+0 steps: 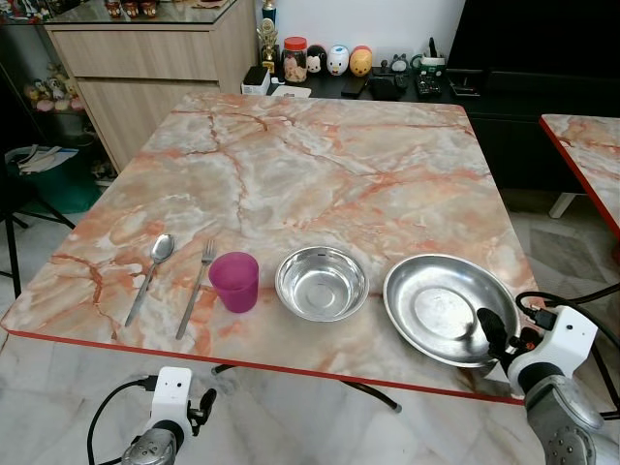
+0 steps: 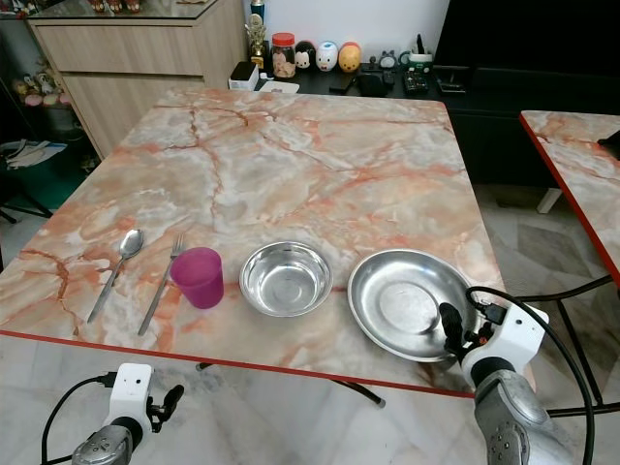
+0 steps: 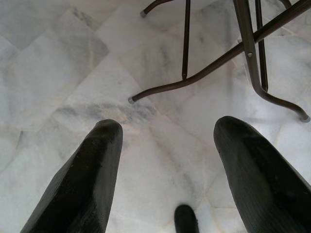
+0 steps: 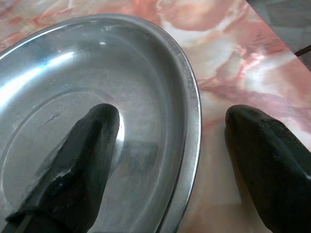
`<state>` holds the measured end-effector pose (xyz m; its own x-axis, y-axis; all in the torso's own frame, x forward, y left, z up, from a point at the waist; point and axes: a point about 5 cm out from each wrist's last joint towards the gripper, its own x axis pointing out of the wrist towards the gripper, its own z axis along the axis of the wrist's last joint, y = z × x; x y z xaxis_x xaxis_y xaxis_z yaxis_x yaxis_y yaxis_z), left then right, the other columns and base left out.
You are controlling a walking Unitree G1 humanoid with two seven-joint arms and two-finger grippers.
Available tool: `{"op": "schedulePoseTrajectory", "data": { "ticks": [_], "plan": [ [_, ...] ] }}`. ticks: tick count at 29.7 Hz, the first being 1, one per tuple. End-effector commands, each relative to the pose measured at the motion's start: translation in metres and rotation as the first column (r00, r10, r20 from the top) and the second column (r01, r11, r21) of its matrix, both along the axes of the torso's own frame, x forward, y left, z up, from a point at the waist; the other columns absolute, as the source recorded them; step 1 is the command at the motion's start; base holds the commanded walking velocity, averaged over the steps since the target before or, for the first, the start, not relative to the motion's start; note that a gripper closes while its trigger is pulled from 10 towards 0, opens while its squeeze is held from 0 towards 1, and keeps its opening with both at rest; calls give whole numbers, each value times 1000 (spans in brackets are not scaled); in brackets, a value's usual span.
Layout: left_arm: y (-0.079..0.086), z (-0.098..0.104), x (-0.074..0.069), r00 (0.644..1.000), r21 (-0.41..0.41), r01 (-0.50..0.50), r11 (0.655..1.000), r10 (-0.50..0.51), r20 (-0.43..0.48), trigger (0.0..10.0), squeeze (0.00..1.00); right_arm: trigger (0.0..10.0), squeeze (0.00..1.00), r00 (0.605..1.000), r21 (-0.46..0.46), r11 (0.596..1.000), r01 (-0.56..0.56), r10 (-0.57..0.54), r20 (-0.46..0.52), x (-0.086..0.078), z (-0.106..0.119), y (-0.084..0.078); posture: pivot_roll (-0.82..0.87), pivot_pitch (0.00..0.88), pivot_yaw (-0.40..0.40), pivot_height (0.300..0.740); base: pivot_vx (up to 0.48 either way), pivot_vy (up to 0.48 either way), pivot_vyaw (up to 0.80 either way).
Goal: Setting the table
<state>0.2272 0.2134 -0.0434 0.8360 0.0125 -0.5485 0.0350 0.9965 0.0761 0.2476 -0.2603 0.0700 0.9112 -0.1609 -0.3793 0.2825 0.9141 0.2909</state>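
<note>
**Plate rim straddled, grip not yet closed**

While the right gripper is seen from the head at the near edge of the steel plate, the bowl, pink cup, fork and spoon are lined up beside it — all vessels empty. Left wrist: the left gripper is held open over floor. Right wrist: spread fingers bracket the rim; closing is judged next.
</note>
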Motion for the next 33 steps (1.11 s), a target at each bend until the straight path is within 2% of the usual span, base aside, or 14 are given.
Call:
{"op": "schedulePoseTrajectory", "data": {
  "ticks": [1, 11, 12, 13, 14, 15, 31, 33],
  "plan": [
    [1, -3, -5, 1000, 9, 9, 1000, -8, -14, 10000, 0, 10000, 0, 1000, -6, 1000, 4, -4, -6, 1, -1, 0, -15, 26, -8, 740, 0, 0, 0],
    [1, -3, -5, 1000, 7, 2, 1000, -2, -11, 10000, 0, 10000, 0, 1000, -10, 1000, -7, 7, 16, 7, 3, 2, -14, 36, -11, 740, 0, 0, 0],
    [1, -3, -5, 1000, 6, 1, 1000, -1, -10, 10000, 0, 7490, 0, 1000, -11, 1000, -8, 8, 14, 7, 3, 2, -14, 37, -13, 740, 0, 0, 0],
    [0, -3, -4, 1000, 6, 1, 1000, -1, -10, 10000, 0, 3765, 0, 1000, -11, 1000, -9, 9, 13, 7, 2, 2, -14, 37, -13, 740, 0, 0, 0],
    [0, -3, -4, 1000, 6, 0, 1000, 0, -10, 10000, 0, 3765, 0, 1000, -11, 1000, -9, 9, 12, 7, 2, 2, -14, 37, -13, 740, 0, 0, 0],
    [0, -3, -4, 1000, 6, -1, 1000, 1, -9, 10000, 0, 0, 0, 1000, -12, 1000, -9, 9, 12, 8, 2, 2, -13, 40, -14, 740, 0, 0, 0],
    [-2, -2, -3, 1000, 7, 17, 1000, -17, -4, 10000, 0, 0, 0, 999, -18, 999, -35, 35, 5, 10, 1, 8, -15, 48, -14, 740, 0, 0, 0],
    [-3, -2, -2, 1000, 8, 24, 1000, -24, -2, 10000, 0, 10000, 0, 999, -16, 999, -39, 39, -8, 9, -2, 10, -15, 48, -14, 740, 0, 0, 0]
  ]
}}
